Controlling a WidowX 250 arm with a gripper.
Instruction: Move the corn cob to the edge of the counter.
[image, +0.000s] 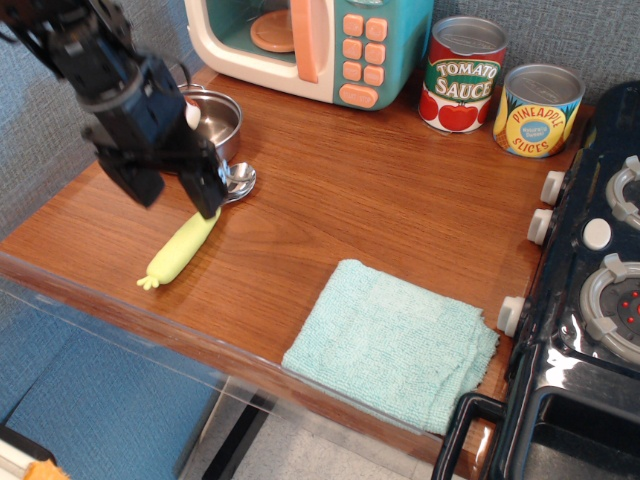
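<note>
The corn cob (181, 250) is a slim pale yellow-green toy lying flat on the brown wood-grain counter (330, 190), near its front left edge, frilled stub pointing toward the edge. My gripper (175, 190) hangs above the cob's far end, raised off it, jaws open and empty. One black finger (207, 188) overlaps the cob's tip in the view; the other finger (143, 186) is to the left.
A metal pot (213, 122) and a spoon (238, 180) sit behind the cob. A light teal cloth (395, 345) lies at the front. A toy microwave (310, 45), a tomato sauce can (462, 75) and a pineapple can (540, 110) stand at the back. A black stove (590, 290) is at the right.
</note>
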